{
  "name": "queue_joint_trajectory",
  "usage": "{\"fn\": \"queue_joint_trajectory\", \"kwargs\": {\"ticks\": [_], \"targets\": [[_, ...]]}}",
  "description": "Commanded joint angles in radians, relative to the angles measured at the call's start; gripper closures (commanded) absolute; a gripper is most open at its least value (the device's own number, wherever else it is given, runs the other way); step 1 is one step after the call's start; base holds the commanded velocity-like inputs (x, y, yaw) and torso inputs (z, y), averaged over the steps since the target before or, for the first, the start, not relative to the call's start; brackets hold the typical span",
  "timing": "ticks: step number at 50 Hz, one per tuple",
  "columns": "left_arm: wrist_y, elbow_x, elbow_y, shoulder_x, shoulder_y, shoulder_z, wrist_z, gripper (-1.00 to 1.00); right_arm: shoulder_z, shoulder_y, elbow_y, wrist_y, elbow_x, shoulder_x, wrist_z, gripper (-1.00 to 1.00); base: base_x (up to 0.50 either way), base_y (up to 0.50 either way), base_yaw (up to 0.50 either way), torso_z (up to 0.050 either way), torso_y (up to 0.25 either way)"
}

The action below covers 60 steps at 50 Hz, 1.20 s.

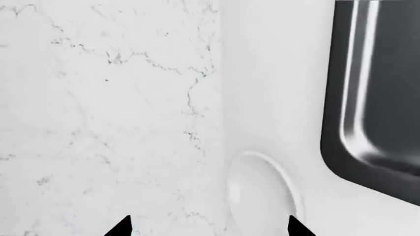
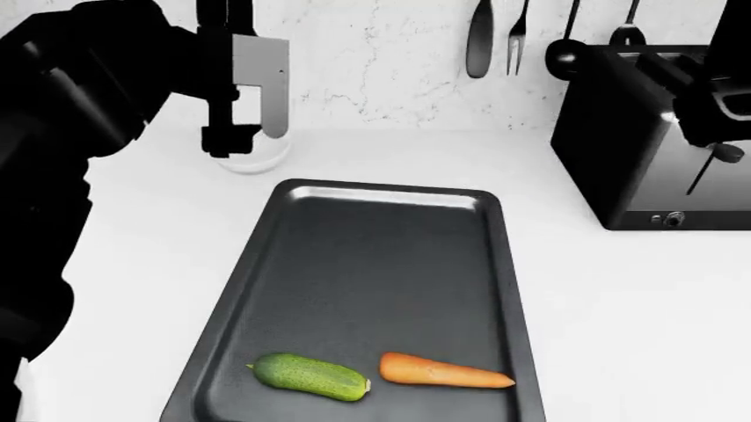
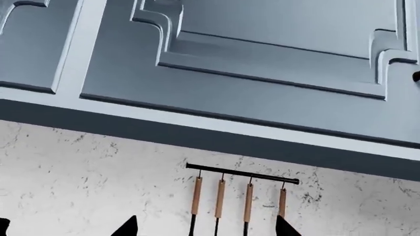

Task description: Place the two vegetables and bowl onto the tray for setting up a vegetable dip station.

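Left wrist view: two dark fingertips (image 1: 125,227) of the left gripper (image 1: 208,228) stand spread apart, holding nothing, with the white bowl (image 1: 259,189) seen between and just past them, resting on the white counter (image 1: 276,73) close to the marble backsplash (image 1: 98,123). A corner of the dark grey tray (image 1: 374,98) lies near the bowl, apart from it. Head view: the left gripper (image 2: 235,141) hangs directly over the bowl (image 2: 260,161), which sits just beyond the tray's (image 2: 352,255) far left corner, off the tray. On the tray's near end lie the green cucumber (image 2: 309,376) and the orange carrot (image 2: 444,371), end to end and almost touching. A black toaster (image 2: 639,141) stands to the tray's right, with hanging utensils (image 2: 493,35) on the wall behind. Right wrist view: the right gripper (image 3: 206,228) is raised, its fingertips spread and empty, facing a utensil rail (image 3: 241,174) and grey cabinets (image 3: 262,59).
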Motion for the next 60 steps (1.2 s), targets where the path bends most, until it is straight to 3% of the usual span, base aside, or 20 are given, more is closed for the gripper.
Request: {"fn": "queue_joint_trajectory", "kwargs": {"ticks": [1, 6, 8, 11, 12, 14, 19, 32, 46, 60], "targets": [[-0.049, -0.009, -0.003, 0.015, -0.006, 0.009, 0.065, -1.0, -0.021, -0.022, -0.058, 0.044, 0.043, -0.003, -0.019, -1.0, 0.0, 0.0, 0.0, 0.0, 0.0], [-0.05, -0.008, -0.003, 0.018, -0.001, -0.004, 0.068, -1.0, -0.012, -0.128, -0.112, 0.093, 0.028, -0.034, -0.074, -1.0, 0.0, 0.0, 0.0, 0.0, 0.0], [-0.051, -0.008, -0.003, 0.02, -0.002, -0.008, 0.071, -1.0, 0.195, -0.289, -0.112, 0.189, 0.063, -0.089, -0.052, -1.0, 0.0, 0.0, 0.0, 0.0, 0.0], [-0.052, -0.009, -0.003, 0.02, -0.001, -0.016, 0.078, -1.0, 0.645, -0.662, -0.112, 0.611, 0.402, -0.385, 0.183, -1.0, 0.0, 0.0, 0.0, 0.0, 0.0], [-0.054, -0.008, -0.003, 0.02, -0.003, -0.017, 0.084, -1.0, 0.795, -0.697, -0.112, 0.724, 0.478, -0.443, 0.247, -1.0, 0.0, 0.0, 0.0, 0.0, 0.0], [-0.051, -0.004, -0.003, 0.019, -0.005, -0.014, 0.098, -1.0, 1.034, -0.715, -0.111, 0.79, 0.562, -0.496, 0.326, -1.0, 0.0, 0.0, 0.0, 0.0, 0.0], [-0.065, -0.01, -0.003, 0.022, -0.014, -0.024, 0.134, -1.0, 1.083, -0.736, -0.107, 0.845, 0.635, -0.547, 0.398, -1.0, 0.0, 0.0, 0.0, 0.0, 0.0], [-0.07, -0.005, -0.003, 0.025, -0.001, -0.044, 0.219, -1.0, 1.14, -0.764, -0.092, 0.859, 0.621, -0.547, 0.367, -1.0, 0.0, 0.0, 0.0, 0.0, 0.0], [-0.087, 0.003, -0.003, 0.018, 0.025, -0.029, 0.214, -1.0, 1.15, -0.747, -0.086, 0.853, 0.616, -0.549, 0.353, -1.0, 0.0, 0.0, 0.0, 0.0, 0.0], [-0.09, -0.004, -0.003, 0.025, 0.027, -0.019, 0.197, -1.0, 1.051, -0.53, -0.111, 0.727, 0.724, -0.564, 0.427, -1.0, 0.0, 0.0, 0.0, 0.0, 0.0]]}}
